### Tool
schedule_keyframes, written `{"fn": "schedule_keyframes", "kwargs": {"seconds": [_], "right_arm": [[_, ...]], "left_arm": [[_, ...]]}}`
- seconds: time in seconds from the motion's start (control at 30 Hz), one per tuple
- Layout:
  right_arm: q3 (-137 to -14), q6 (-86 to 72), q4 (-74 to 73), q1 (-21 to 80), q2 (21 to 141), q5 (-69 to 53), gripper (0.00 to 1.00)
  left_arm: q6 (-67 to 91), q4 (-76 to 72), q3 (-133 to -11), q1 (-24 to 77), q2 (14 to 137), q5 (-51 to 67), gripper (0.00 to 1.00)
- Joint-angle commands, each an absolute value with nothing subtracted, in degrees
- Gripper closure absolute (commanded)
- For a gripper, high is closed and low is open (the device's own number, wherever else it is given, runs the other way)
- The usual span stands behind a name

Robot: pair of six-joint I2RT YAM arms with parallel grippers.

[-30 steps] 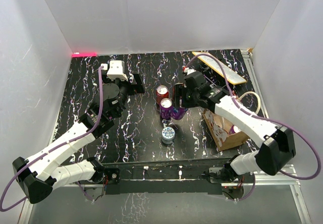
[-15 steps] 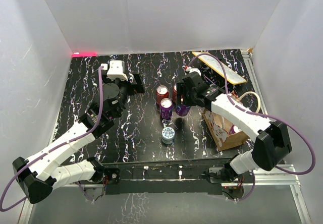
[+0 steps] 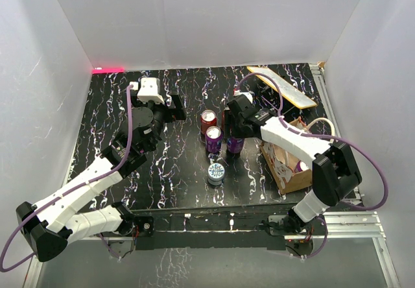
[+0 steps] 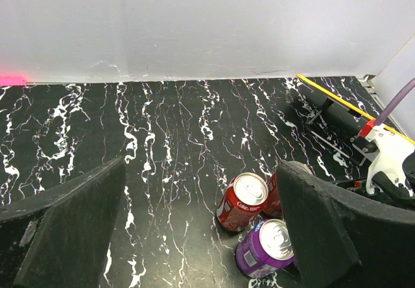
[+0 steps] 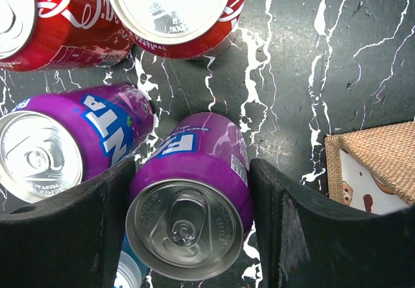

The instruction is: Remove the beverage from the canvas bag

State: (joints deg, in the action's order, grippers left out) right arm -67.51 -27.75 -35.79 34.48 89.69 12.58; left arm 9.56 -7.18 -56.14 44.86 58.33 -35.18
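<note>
The right tool (image 5: 191,191) has its two black fingers pressed against opposite sides of an upright purple Fanta soda can (image 5: 188,216), closed to the can's width. The can is out of the tan-brown canvas bag (image 3: 288,165), which stands just to its right on the black white-veined counter (image 3: 175,165). Whether the can's base is fully on the counter cannot be told.

It sits in a tight cluster. A second purple Fanta can (image 5: 65,145) is just beside it, and two red Coca-Cola cans (image 5: 172,9) stand right behind. A silver-and-blue can (image 3: 216,172) stands nearer the arm bases.

The left tool (image 4: 201,191) is spread wide and holds nothing, well apart from the cans.

The risk lies in letting go:
- **Neighbouring cans:** the finger (image 5: 65,236) is wedged between the purple cans, so opening it would likely shove the neighbour and could topple it into the red ones.
- **Held can:** if it hangs slightly above the counter, release could tip it.
- **Withdrawal:** a careless pull-back might drag the can over or clip the bag.
</note>
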Motion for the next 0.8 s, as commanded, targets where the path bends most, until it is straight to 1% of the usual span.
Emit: {"fn": "schedule_keyframes", "kwargs": {"seconds": [0.0, 0.4, 0.77], "right_arm": [[-72.31, -28.93, -31.28, 34.29, 89.48, 15.02, 0.92], [-72.89, -28.69, -30.33, 32.98, 92.04, 14.45, 0.92], [-71.72, -28.92, -28.87, 32.27, 93.48, 12.95, 0.84]], "left_arm": [[9.01, -7.95, -57.48, 45.07, 57.20, -35.93, 0.03], [9.01, -8.08, -57.48, 45.09, 57.27, -35.84, 0.03], [9.05, -8.08, -57.52, 45.08, 57.13, -35.86, 0.03]]}}
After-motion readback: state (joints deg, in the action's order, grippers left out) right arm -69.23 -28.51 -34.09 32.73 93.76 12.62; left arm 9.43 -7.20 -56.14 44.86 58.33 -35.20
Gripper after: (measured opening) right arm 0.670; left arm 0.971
